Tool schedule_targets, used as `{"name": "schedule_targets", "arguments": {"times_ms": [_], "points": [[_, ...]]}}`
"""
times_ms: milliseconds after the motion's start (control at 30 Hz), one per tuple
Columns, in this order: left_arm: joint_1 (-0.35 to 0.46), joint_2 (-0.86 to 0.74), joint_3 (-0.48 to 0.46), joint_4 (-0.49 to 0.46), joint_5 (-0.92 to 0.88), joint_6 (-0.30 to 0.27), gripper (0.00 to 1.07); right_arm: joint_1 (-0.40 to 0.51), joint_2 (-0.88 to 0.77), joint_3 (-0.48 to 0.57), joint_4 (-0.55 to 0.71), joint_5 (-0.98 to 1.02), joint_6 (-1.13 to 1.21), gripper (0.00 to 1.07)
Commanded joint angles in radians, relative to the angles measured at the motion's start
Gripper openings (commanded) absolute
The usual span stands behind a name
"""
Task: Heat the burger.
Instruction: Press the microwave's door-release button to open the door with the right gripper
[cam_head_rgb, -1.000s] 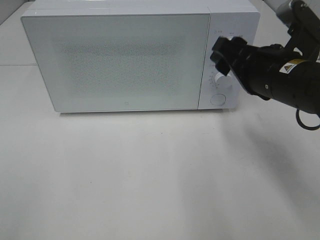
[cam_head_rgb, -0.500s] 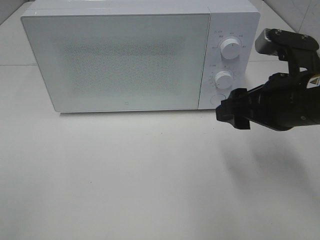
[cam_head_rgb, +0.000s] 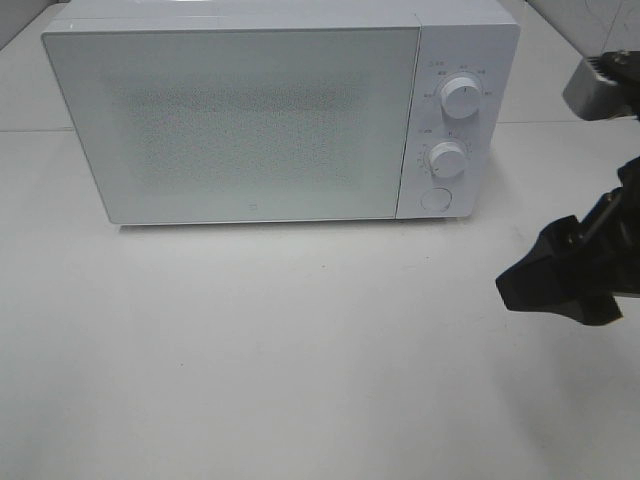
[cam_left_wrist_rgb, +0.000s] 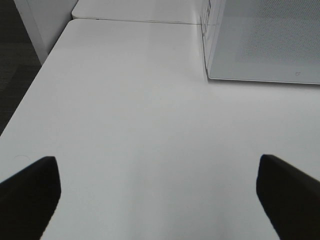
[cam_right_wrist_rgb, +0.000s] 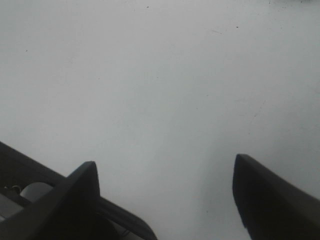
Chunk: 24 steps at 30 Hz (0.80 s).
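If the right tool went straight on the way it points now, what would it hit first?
The right tool would probably meet the table first; its wrist view shows nothing else ahead, though depth is unclear.

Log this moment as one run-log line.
microwave: closed | burger: not in view | left fingers: open, empty, over table | right fingers: open, empty, right of microwave

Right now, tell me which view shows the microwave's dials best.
The exterior high view: the upper dial and lower dial both face the camera, unobstructed, on the microwave. The left wrist view catches only the door's lower corner, no dials. The right wrist view shows just table and the right gripper.
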Motion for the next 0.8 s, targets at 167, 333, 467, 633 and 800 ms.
{"name": "schedule_targets", "arguments": {"times_ms": [167, 333, 467, 633, 800], "points": [[0.002, -0.018, 0.003, -0.001, -0.014, -0.003, 1.01, -0.004, -0.171, -0.007, -0.020, 0.136, -0.011, 0.72], [0.002, -0.018, 0.003, -0.001, -0.014, -0.003, 1.01, -0.006, -0.381, -0.007, -0.033, 0.192, 0.008, 0.72], [0.002, -0.018, 0.003, -0.001, -0.014, -0.003, 1.01, -0.046, -0.500, -0.007, -0.059, 0.238, 0.069, 0.72], [0.002, -0.018, 0.003, -0.001, -0.014, -0.003, 1.01, -0.180, -0.693, -0.007, -0.128, 0.289, 0.088, 0.72], [0.002, -0.018, 0.003, -0.001, -0.014, -0.003, 1.01, -0.211, -0.805, 0.000, -0.131, 0.289, 0.167, 0.72]]}}
